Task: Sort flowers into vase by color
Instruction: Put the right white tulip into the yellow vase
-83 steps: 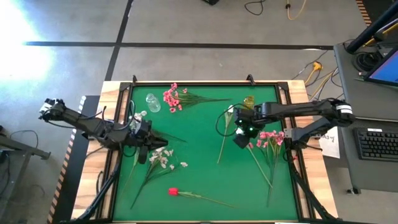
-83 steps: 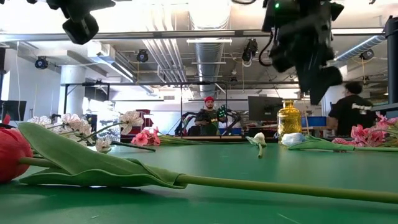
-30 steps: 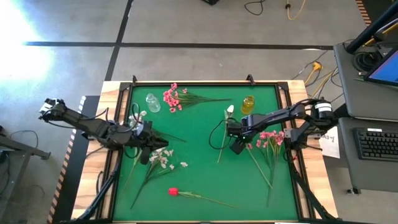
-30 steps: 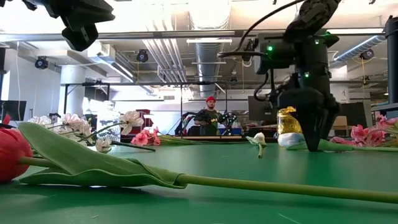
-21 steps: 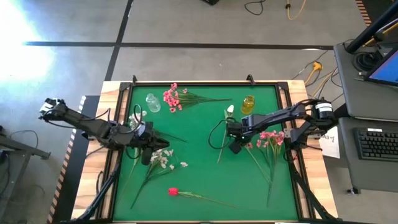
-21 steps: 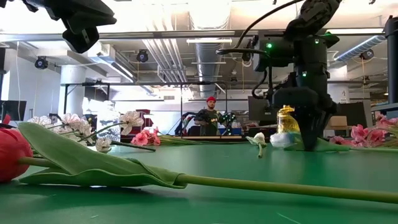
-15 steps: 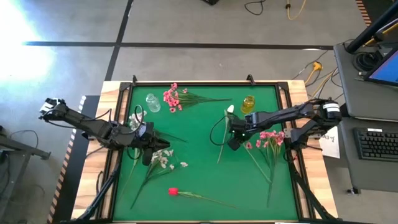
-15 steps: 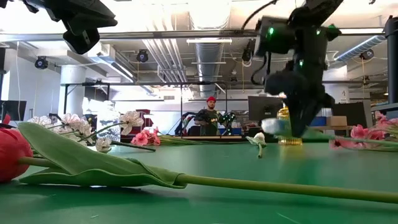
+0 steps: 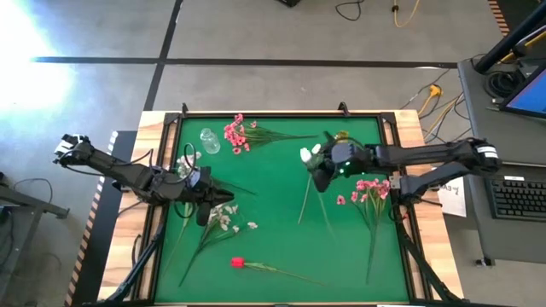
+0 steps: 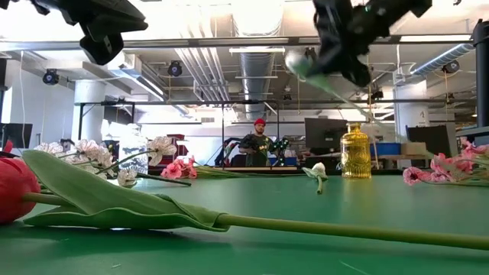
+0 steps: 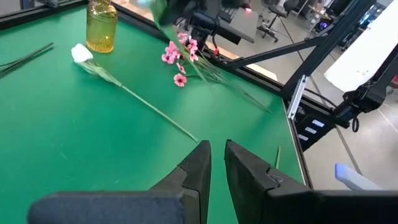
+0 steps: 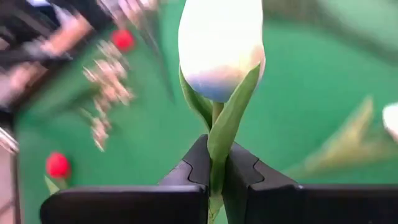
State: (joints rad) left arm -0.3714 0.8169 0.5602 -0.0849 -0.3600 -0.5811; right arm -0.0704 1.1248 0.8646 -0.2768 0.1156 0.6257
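My right gripper (image 9: 312, 164) is high above the table's middle right, shut on a white tulip (image 12: 219, 46). The tulip's bud (image 10: 299, 63) shows high up in the low view. A second white tulip (image 11: 81, 53) lies flat on the green mat, next to the yellow vase (image 10: 355, 153). A clear vase (image 9: 209, 141) stands at the far left. My left gripper (image 11: 216, 155) hovers over the white blossom sprays (image 9: 223, 217) at the mat's left, its fingers nearly together with nothing between them. Pink sprays (image 9: 237, 134) lie at the far edge, with more pink sprays (image 9: 371, 189) at the right. A red flower (image 9: 238, 263) lies near the front. My right gripper pinches the tulip's stem and a leaf (image 12: 216, 155) between its two fingers, just below the bud. The bud stands out past the fingertips. Bud and upper stem are lifted clear of the mat, and the rest of the stem (image 9: 325, 213) trails back toward the near edge.
A raised black rim (image 9: 153, 213) frames the mat. The mat's centre (image 9: 264, 196) has free room. People and desks show in the room beyond the far edge in the low view.
My right gripper shut on the tulip's stem down on the mat beside the yellow vase. It then rose high, tipping from pointing down toward level, and shifted toward the far edge. The tulip's bud came up off the mat with it.
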